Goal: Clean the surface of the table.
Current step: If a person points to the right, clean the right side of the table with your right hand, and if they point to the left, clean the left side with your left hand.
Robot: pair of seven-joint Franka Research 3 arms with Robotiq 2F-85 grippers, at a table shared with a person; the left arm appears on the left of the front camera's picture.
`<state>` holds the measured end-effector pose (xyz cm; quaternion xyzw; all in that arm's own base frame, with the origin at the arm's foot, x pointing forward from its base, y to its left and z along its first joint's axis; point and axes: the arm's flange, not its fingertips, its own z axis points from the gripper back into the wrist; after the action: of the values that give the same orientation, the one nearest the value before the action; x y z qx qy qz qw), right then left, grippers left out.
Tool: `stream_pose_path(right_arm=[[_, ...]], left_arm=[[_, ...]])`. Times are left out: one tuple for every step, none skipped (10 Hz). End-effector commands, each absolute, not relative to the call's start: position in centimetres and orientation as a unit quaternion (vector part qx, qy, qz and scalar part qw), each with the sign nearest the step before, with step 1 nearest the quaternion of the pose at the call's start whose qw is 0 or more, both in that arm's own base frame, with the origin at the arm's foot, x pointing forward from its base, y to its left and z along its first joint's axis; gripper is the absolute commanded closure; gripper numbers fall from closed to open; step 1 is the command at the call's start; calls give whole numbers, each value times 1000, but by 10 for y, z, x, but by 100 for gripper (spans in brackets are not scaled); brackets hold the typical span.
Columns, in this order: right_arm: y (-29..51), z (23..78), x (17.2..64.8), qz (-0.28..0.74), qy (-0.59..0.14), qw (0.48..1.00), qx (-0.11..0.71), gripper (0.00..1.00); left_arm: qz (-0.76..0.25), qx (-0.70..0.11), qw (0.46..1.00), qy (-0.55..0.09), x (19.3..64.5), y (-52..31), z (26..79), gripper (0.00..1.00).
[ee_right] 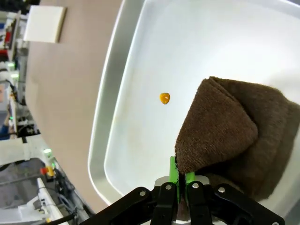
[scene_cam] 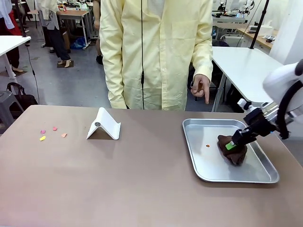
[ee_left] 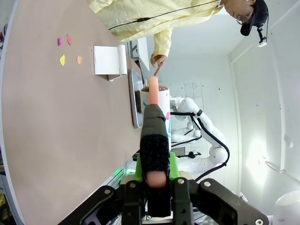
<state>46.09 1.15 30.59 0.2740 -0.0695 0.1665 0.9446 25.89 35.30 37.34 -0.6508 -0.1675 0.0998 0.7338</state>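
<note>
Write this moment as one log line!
right gripper: shut on brown cloth in tray | left gripper: shut on black stick | table: coloured scraps uncleared

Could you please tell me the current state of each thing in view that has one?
left gripper, shut on a black pink-tipped tool
right gripper, shut on the brown cloth
brown cloth, bunched in the metal tray
metal tray, flat on the table, one orange drop inside
table, coloured scraps lying near its left end
white stand, upright on the table
person's hand, index finger pointing down
</note>
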Motion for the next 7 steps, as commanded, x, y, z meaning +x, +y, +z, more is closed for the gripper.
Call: stream_pose_path(right_arm=[[24,307,473,173,-57,949,258,95],[30,305,472,185,-53,946,262,95],[36,304,473,192,-53,939,280,95],[45,303,473,206,-54,929,303,95],[53,302,474,214,-53,922,318,95],[64,300,474,229,-50,914,331,95],[76,299,475,242,-51,907,339,95]], left_arm=[[101,-650,734,-168,255,349,377,100],[101,-650,734,-168,255,349,377,100],[101,-650,734,-168,255,349,377,100],[101,-650,734,-168,255,349,377,100],[101,-650,734,-168,255,349,377,100],[101,-650,734,-168,255,349,377,100],[101,-650,734,-168,255,349,377,100]])
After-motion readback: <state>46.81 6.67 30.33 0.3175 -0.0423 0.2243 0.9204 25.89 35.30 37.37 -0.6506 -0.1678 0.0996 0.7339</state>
